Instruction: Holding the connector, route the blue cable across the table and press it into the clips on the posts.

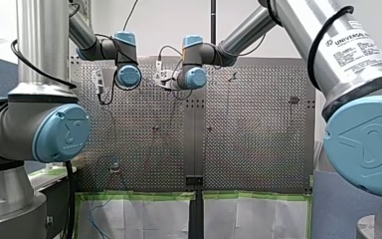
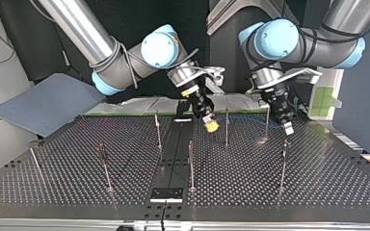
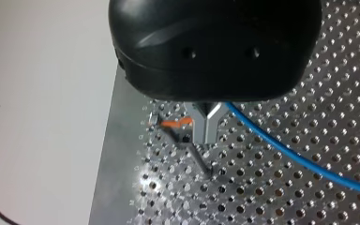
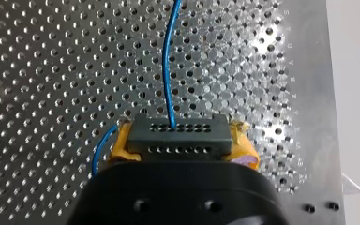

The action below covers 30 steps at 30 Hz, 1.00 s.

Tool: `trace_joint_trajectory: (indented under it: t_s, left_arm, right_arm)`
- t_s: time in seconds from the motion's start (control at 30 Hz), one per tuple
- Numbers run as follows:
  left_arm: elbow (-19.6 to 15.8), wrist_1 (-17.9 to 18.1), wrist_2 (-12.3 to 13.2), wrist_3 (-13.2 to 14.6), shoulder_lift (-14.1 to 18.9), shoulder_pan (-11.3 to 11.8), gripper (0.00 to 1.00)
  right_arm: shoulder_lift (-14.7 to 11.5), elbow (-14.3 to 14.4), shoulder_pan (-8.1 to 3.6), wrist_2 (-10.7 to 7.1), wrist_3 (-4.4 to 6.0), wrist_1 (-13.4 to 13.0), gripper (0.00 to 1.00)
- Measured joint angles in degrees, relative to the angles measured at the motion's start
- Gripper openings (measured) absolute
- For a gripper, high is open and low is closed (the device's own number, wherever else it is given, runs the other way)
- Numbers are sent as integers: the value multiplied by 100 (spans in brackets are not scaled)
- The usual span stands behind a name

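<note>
Blue cable [image 4: 170, 70]: runs forward over the perforated table from the connector [image 4: 178, 136], with a second short loop showing beside one yellow pad; in the left wrist view it comes out right beside the metal fingers and trails away over the holes.
Table [image 2: 77, 183]: perforated metal, with a small black plate [image 2: 166, 194] at the near edge of the top view.
Posts [image 2: 191, 163]: thin, upright, well apart from one another, some of them nearer in the top view than both grippers.
Right gripper [image 2: 211, 124]: held low near the table's middle; its yellow pads [image 4: 121, 146] are clamped on the dark connector.
Left gripper [image 3: 205, 131]: metal fingers drawn together at the tips; whether the cable is pinched cannot be told.
Clip [image 3: 173, 123]: orange, on a leaning post just beside the left gripper's fingers.
White sheets [image 1: 149, 216]: edged with green tape, at the table's edge on the arms' side.
</note>
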Motion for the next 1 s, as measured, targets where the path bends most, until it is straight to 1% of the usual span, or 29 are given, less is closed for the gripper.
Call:
trace_joint_trajectory:
  t_s: [0.2,0.47,0.6,0.73,0.9,1.0]
  left_arm:
    - [24,3,56,-16,1,124,0]
    - [53,40,155,-66,-2,231,0]
    - [191,14,312,-146,-22,377,0]
    - [322,-70,479,-211,-36,542,0]
    - [384,-115,730,-321,-146,794,0]
    - [388,-126,884,-340,-247,948,0]
  right_arm:
    - [106,-297,51,-76,2,40,0]
    - [199,-667,91,-89,2,113,0]
    - [320,-880,103,-88,2,158,0]
    - [384,-1038,105,-86,3,174,0]
    - [402,-1101,104,-86,2,181,0]
    - [407,-1116,72,-85,2,200,0]
